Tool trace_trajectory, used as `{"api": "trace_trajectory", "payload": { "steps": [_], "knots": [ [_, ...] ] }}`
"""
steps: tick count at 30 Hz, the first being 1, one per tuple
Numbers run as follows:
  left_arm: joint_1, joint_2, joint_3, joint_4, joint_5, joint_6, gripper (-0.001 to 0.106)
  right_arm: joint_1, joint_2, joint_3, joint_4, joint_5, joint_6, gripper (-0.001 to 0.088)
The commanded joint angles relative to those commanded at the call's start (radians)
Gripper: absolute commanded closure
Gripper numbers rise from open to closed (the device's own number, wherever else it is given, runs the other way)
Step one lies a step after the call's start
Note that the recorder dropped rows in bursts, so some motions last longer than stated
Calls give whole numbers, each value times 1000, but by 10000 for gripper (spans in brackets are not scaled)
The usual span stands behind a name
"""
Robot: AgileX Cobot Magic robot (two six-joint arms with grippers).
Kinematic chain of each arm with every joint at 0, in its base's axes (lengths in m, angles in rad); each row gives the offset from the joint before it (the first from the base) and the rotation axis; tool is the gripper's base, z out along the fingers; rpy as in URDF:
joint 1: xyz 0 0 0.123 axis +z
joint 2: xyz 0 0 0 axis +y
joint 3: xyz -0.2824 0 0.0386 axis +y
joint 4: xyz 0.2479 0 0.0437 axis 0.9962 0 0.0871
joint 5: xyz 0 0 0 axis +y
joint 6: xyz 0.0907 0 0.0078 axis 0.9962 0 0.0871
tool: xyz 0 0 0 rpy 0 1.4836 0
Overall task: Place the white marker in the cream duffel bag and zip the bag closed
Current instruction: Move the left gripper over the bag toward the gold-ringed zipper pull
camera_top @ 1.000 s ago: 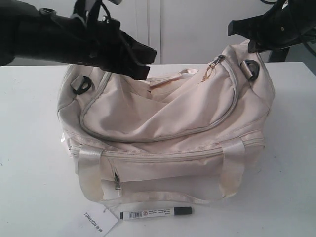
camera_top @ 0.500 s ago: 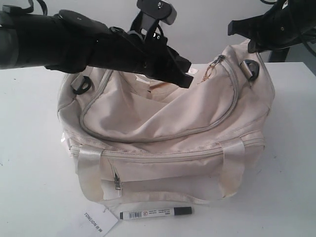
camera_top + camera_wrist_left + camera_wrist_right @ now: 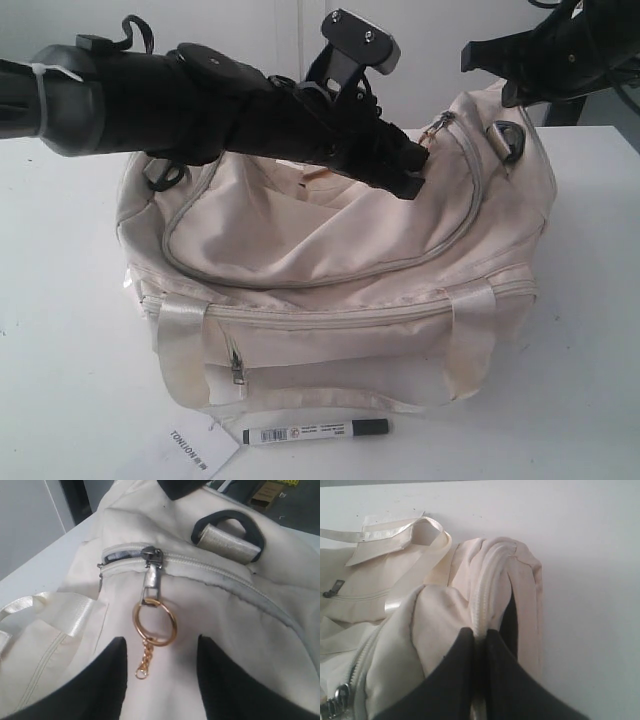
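Note:
The cream duffel bag (image 3: 340,260) sits in the middle of the white table, its curved top zipper shut. The white marker (image 3: 315,431) lies on the table in front of the bag, outside it. My left gripper (image 3: 415,172) reaches across the bag top and stands open (image 3: 160,642) just short of the metal zipper pull (image 3: 152,572). The gold key ring (image 3: 154,625) hangs between the fingertips, untouched. At the bag's right end, my right gripper (image 3: 508,92) is shut (image 3: 480,632) on the raised zipper seam, holding that end up.
A white paper tag (image 3: 195,450) printed TONLION lies beside the marker's left end. A black strap ring (image 3: 227,530) sits just beyond the zipper pull. The front pocket zip pull (image 3: 237,372) hangs at the bag's lower left. Bare table (image 3: 60,330) shows on both sides.
My left arm has swept rightward across the top of the bag, from its left end to the zipper pull. The right gripper, bag and marker have stayed put.

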State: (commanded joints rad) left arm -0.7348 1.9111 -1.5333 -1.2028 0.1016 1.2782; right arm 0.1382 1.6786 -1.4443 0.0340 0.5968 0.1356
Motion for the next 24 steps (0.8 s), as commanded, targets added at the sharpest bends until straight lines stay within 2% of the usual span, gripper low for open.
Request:
{"api": "trace_trajectory", "payload": {
  "steps": [24],
  "knots": [
    [-17, 55, -16, 0, -126, -30, 555, 0, 0, 0, 0, 0, 0, 868]
  ]
}}
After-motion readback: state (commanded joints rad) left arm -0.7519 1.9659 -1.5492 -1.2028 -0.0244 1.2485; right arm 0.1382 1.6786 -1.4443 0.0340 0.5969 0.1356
